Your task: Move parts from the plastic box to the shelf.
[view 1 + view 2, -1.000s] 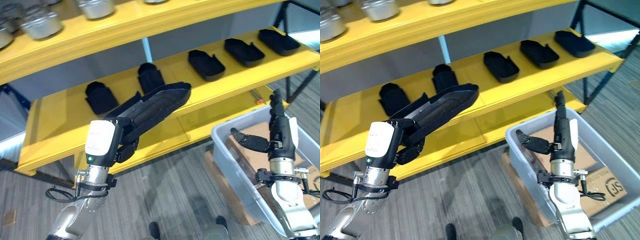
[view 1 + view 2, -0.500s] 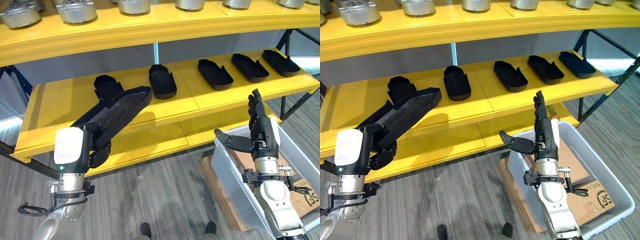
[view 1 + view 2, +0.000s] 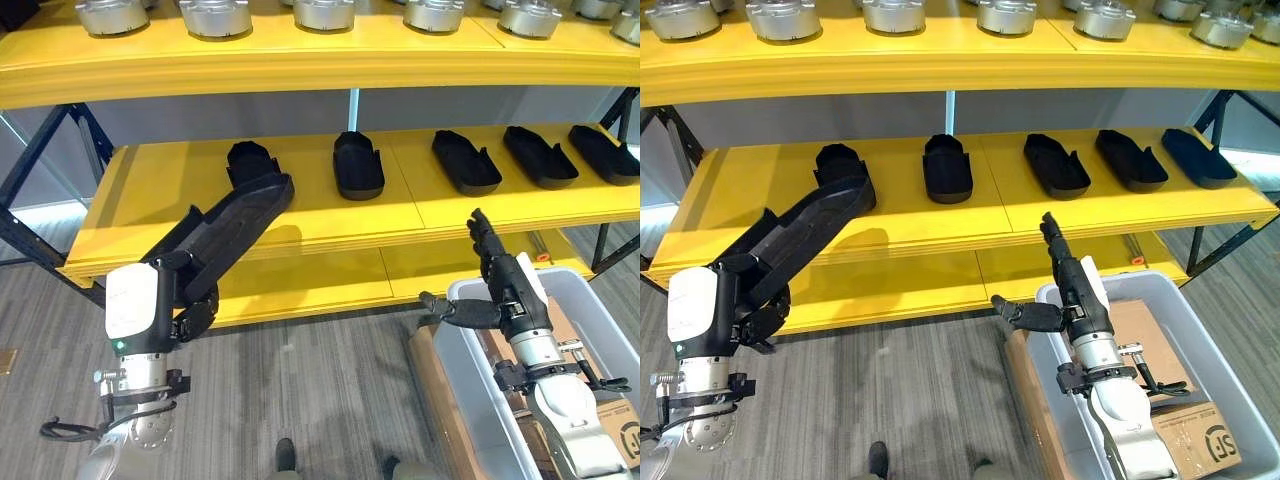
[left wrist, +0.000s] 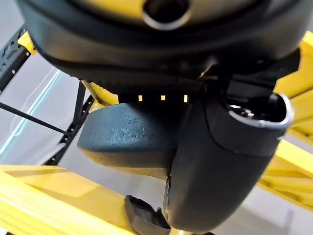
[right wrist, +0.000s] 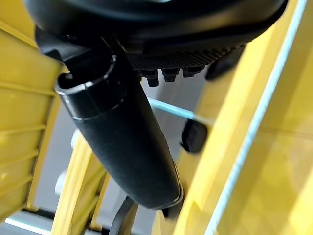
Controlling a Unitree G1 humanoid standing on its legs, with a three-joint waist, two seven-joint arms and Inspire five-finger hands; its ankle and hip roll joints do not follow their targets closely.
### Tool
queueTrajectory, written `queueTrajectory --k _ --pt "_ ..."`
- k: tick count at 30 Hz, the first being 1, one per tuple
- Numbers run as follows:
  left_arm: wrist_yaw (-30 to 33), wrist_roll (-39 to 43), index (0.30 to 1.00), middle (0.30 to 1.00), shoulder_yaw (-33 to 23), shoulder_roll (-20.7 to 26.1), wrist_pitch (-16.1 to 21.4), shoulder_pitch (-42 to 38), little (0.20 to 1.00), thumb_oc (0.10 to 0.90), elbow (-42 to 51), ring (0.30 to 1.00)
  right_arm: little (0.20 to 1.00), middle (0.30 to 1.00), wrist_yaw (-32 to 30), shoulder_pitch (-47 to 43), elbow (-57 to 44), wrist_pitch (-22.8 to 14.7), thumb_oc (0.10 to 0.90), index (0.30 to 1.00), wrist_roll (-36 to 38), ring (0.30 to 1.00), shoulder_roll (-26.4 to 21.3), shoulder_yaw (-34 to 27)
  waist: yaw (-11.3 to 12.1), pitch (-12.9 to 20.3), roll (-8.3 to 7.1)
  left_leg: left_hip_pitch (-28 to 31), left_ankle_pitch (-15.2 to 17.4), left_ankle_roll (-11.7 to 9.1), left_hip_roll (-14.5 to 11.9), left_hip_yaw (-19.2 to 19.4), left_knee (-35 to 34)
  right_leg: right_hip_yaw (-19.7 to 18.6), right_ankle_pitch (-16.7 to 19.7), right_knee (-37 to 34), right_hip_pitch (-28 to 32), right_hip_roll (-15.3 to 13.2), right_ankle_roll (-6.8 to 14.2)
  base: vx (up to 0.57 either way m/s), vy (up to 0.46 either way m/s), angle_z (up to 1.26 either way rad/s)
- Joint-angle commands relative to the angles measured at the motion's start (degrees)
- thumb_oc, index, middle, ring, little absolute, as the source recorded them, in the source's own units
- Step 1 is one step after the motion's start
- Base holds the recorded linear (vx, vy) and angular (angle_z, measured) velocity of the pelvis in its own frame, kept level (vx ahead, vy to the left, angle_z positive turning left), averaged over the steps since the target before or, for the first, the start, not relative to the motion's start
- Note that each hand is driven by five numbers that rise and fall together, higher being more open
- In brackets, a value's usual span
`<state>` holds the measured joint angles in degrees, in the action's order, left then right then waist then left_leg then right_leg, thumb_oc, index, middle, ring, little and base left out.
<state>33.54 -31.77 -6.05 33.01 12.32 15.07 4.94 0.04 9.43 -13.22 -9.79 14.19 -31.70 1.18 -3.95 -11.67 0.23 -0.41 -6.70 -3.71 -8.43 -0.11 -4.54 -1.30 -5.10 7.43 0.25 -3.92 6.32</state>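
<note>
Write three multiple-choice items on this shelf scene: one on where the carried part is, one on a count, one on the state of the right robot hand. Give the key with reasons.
1. Where is the long black tray-shaped part?
A. In the left robot hand, raised toward the middle shelf
B. Inside the plastic box
C. On the top shelf

2. How many black parts lie on the middle shelf?
A. Two
B. Five
C. Eight

3. What is the state of the right robot hand?
A. Shut on a black part
B. Shut on the box rim
C. Open, holding nothing

Key:
1 A: the left robot hand grips the long black tray-shaped part, whose far end reaches toward the middle shelf.
2 B: five black parts lie in a row there.
3 C: the right robot hand has straight fingers and a spread thumb above the plastic box.
</note>
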Motion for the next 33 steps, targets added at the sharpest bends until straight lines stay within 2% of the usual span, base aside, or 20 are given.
queueTrajectory --k 1,4,5,6,7,8,9,10,11,12,13,16,18,23,28,29,31,33 --pt "8.6 1.0 0.3 0.3 -6.5 1.5 1.6 -6.5 0.3 0.4 5.0 0.3 1.0 1.0 0.2 -7.1 -4.3 -7.7 0.9 1.0 6.6 1.0 0.6 -2.4 0.1 3.7 -2.35 7.8 9.1 3.4 8.6 6.1 -0.3 2.8 10.1 -12.4 0.7 2.2 -0.6 0.11 -0.217 0.16" --pt "11.1 1.0 0.3 0.3 -7.0 1.8 1.2 -6.0 0.3 0.4 3.6 0.3 1.0 1.0 3.2 -8.2 -3.4 -8.1 0.9 1.0 10.1 1.0 0.8 -1.8 0.5 3.1 -2.18 6.4 11.1 3.3 10.1 8.2 7.5 4.3 9.4 -12.2 2.1 1.6 -1.5 0.07 -0.156 -0.06" --pt "11.7 1.1 0.3 0.3 -7.1 1.8 1.7 -6.0 0.3 0.4 3.0 0.3 1.0 1.0 4.3 -8.4 -3.0 -8.0 0.9 1.0 10.3 1.0 0.8 -1.6 0.6 2.6 -2.27 4.7 11.0 2.9 10.2 8.7 11.8 4.7 9.3 -12.1 2.6 1.5 -2.0 0.0 -0.15 0.01" --pt "12.2 1.1 0.3 0.3 -6.8 1.8 2.5 -6.8 0.3 0.4 2.4 0.3 1.0 1.0 4.5 -8.9 -2.0 -7.8 0.9 1.0 9.4 1.0 0.6 -1.2 0.9 1.3 -2.67 1.6 9.8 2.6 10.2 9.6 19.2 5.1 9.1 -11.6 3.6 1.0 -3.1 -0.02 -0.129 0.09" --pt "12.2 1.0 0.3 0.3 -6.8 1.9 2.6 -7.1 0.3 0.4 2.2 0.3 1.0 1.0 4.6 -9.2 -1.7 -7.9 0.9 1.0 9.4 1.0 0.7 -1.1 0.9 1.0 -2.68 0.6 10.0 2.5 9.9 9.5 20.8 5.2 9.1 -11.5 3.6 1.0 -3.3 -0.03 -0.089 0.14" --pt "11.9 0.5 0.3 0.3 -6.7 1.8 2.7 -7.8 0.3 0.4 2.1 0.3 1.0 1.0 5.0 -9.8 -0.9 -8.3 0.9 1.0 9.5 1.0 0.8 -0.7 0.9 0.6 -2.65 -0.6 9.5 2.1 8.5 9.4 21.9 5.2 8.8 -11.1 3.8 1.1 -3.5 0.0 0.004 0.26" --pt "11.6 0.0 0.3 0.3 -6.7 1.6 2.5 -8.2 0.3 0.4 2.4 0.3 1.0 1.0 5.5 -10.1 -0.4 -8.6 0.9 1.0 10.0 1.0 1.0 -0.6 0.7 0.5 -2.53 -0.8 8.8 1.5 6.7 9.5 20.9 5.5 8.5 -10.8 3.9 1.0 -3.5 0.05 0.081 0.38" --pt "11.4 -0.1 0.3 0.3 -6.7 1.6 2.0 -8.1 0.3 0.4 3.0 0.3 1.0 1.0 6.3 -10.0 -0.4 -8.9 0.9 1.0 10.5 1.0 1.1 -1.0 0.3 0.9 -2.25 0.4 8.1 0.7 3.9 10.1 16.4 6.2 8.2 -10.8 4.0 0.6 -3.1 0.11 0.177 0.4" --pt "11.1 -0.1 0.3 0.3 -6.9 1.6 1.1 -7.8 0.3 0.4 3.8 0.3 1.0 1.0 7.2 -9.4 -1.0 -8.5 0.9 1.0 11.2 1.0 0.9 -1.7 0.1 1.5 -1.88 2.0 5.5 -0.3 1.2 10.3 9.1 6.7 7.8 -11.3 4.6 0.0 -2.7 0.17 0.311 0.43" --pt "10.9 0.2 0.3 0.3 -7.1 1.4 0.2 -7.8 0.3 0.4 4.4 0.3 1.0 1.0 7.4 -9.0 -1.8 -7.6 0.9 1.0 11.5 1.0 0.4 -2.2 0.1 2.1 -1.73 2.6 0.2 -2.2 -2.2 9.8 3.8 7.2 7.4 -12.2 5.6 -0.8 -2.6 0.19 0.452 0.42" --pt "12.0 0.6 0.3 0.3 -6.6 1.1 -0.3 -8.2 0.3 0.4 3.6 0.3 1.0 1.0 6.9 -9.9 -1.9 -6.5 0.9 1.0 12.1 1.0 -0.4 -1.6 0.1 2.4 -1.68 2.5 -1.2 -3.2 -3.7 8.8 1.1 7.3 6.8 -12.4 6.3 -2.4 -2.4 0.14 0.424 0.48" --pt "12.7 0.0 0.3 0.3 -4.8 0.6 -1.4 -9.2 0.3 0.4 2.2 0.3 1.0 1.0 6.8 -9.6 -0.8 -7.1 0.9 1.0 12.9 1.0 -1.3 -1.4 -0.5 2.9 -0.99 3.6 0.9 -3.5 -3.3 9.4 -0.5 7.9 7.2 -12.4 6.3 -4.3 -0.9 0.11 0.381 -0.07" --pt "11.1 -0.6 0.3 0.3 -5.8 0.8 -0.1 -9.2 0.3 0.4 1.6 0.3 1.0 1.0 7.8 -7.3 -2.1 -7.7 0.9 1.0 12.9 1.0 -1.2 -2.7 -0.9 3.7 -0.53 4.4 2.3 -3.5 -2.1 7.7 -0.5 7.1 8.3 -12.4 5.6 -5.1 0.6 0.09 0.204 -0.18" --pt "8.2 -1.4 0.3 0.3 -7.2 2.0 2.2 -9.4 0.3 0.4 1.7 0.3 1.0 1.0 7.5 -5.2 -4.1 -5.7 0.9 1.0 12.5 1.0 1.7 -4.1 -0.5 5.6 -1.47 5.2 5.0 -2.2 0.3 6.6 -0.5 6.8 8.8 -12.4 5.2 -5.9 2.4 0.06 0.06 0.22" --pt "7.1 -0.9 0.3 0.3 -7.1 2.3 3.6 -9.6 0.3 0.4 2.2 0.3 1.0 1.0 6.7 -5.6 -3.9 -4.5 0.9 1.0 10.9 1.0 2.1 -4.1 -0.3 6.1 -1.94 5.8 6.1 -1.6 0.6 7.1 -0.5 6.2 8.4 -12.4 5.4 -5.7 2.2 0.02 -0.005 0.1" --pt "-4.9 8.0 0.3 0.3 4.8 1.7 3.5 -19.2 0.3 0.4 1.8 0.3 1.0 1.0 6.5 -7.7 2.4 -2.7 0.9 1.0 11.8 1.0 1.6 0.1 -1.0 5.8 -1.79 6.0 6.8 0.0 1.7 10.7 -0.5 12.5 8.6 -10.9 3.4 -3.6 0.6 -0.01 -0.038 0.06" --pt "-6.4 7.4 0.3 0.3 3.5 0.2 4.1 -16.2 0.3 0.4 3.3 0.3 1.0 1.0 6.5 -6.2 1.7 -1.6 0.9 1.0 12.9 1.0 2.0 -0.8 -1.1 6.1 -1.9 6.2 7.0 -0.2 1.5 11.9 -0.5 12.2 8.5 -12.2 4.1 -3.0 0.0 -0.04 -0.078 0.07" --pt "-5.1 6.7 0.3 0.3 3.6 -0.2 4.3 -15.9 0.3 0.4 2.8 0.3 1.0 1.0 7.7 -6.1 2.1 -1.2 0.9 1.0 13.0 1.0 2.3 -1.0 -1.4 6.3 -1.71 6.4 6.8 -0.6 1.1 12.6 -0.5 11.9 7.9 -12.2 4.7 -2.7 -0.3 0.0 -0.014 -0.17"
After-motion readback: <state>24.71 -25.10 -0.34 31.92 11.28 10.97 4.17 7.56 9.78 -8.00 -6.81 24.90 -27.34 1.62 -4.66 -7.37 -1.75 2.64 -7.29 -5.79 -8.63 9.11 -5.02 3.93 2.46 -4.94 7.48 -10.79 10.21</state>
